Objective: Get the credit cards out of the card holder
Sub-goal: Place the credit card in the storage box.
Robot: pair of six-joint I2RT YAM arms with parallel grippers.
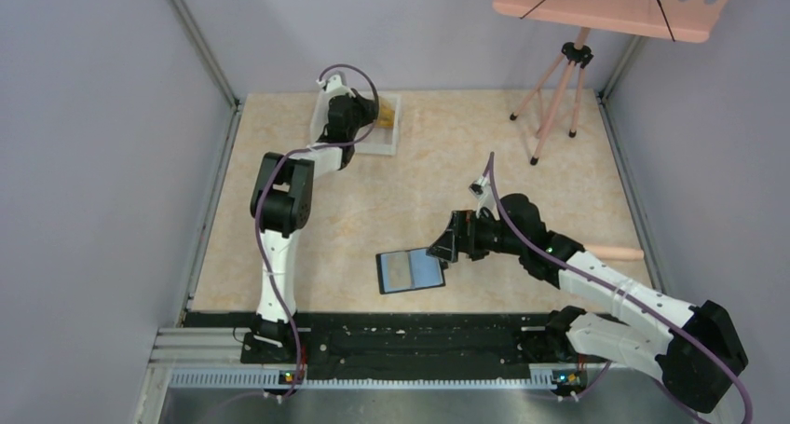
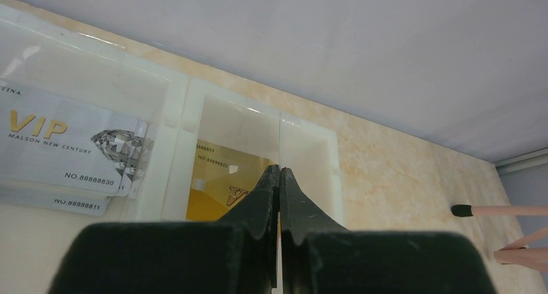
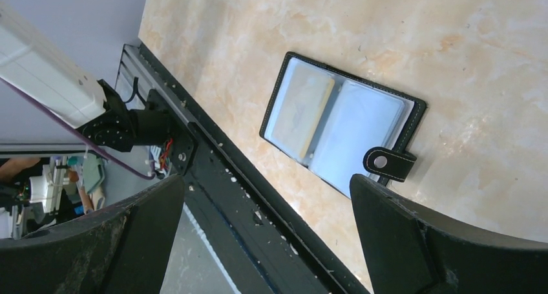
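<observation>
The card holder (image 1: 410, 270) lies open on the table near the front, with a blue-grey inside and a black border. In the right wrist view the card holder (image 3: 342, 129) shows a tan card (image 3: 300, 116) in its left pocket and a snap strap (image 3: 388, 163). My right gripper (image 1: 445, 242) hovers just right of the holder, and its jaws (image 3: 267, 181) are wide open and empty. My left gripper (image 1: 368, 116) is over the white tray (image 1: 396, 135) at the back. In its wrist view the left gripper (image 2: 280, 170) is shut on a thin credit card (image 2: 279, 139) seen edge-on above the tray's right compartment.
The tray (image 2: 178, 132) holds silver VIP cards (image 2: 64, 145) in its left compartment and a gold card (image 2: 220, 184) in its right one. A pink tripod stand (image 1: 559, 98) stands at the back right. A black rail (image 1: 410, 335) runs along the near edge. Grey walls enclose the table.
</observation>
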